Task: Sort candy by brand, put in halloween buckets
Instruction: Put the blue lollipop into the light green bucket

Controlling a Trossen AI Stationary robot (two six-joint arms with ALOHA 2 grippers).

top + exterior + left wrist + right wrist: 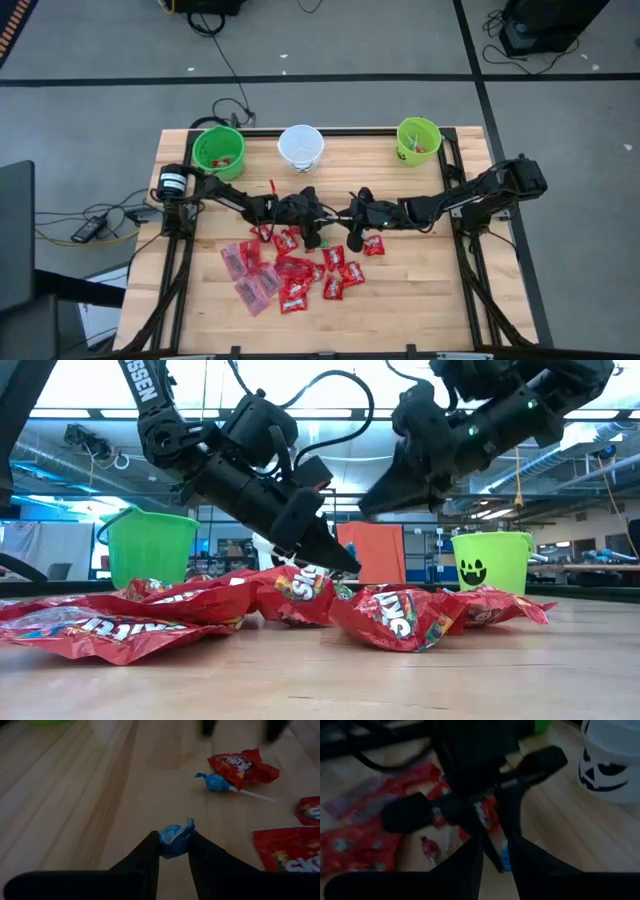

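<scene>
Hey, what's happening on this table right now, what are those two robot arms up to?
Two robot arms are sorting candy into three buckets at the back of the table. The left hand is closed on a small blue wrapped candy in the middle of the table, above the pile of red packets. The right hand hovers close beside it. A blue lollipop lies on the wood nearby.

Right pincer [495,857] beside left pincer

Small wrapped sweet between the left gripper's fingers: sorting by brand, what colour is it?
Blue small wrapped sweet; left wrist view shows it best.
</scene>
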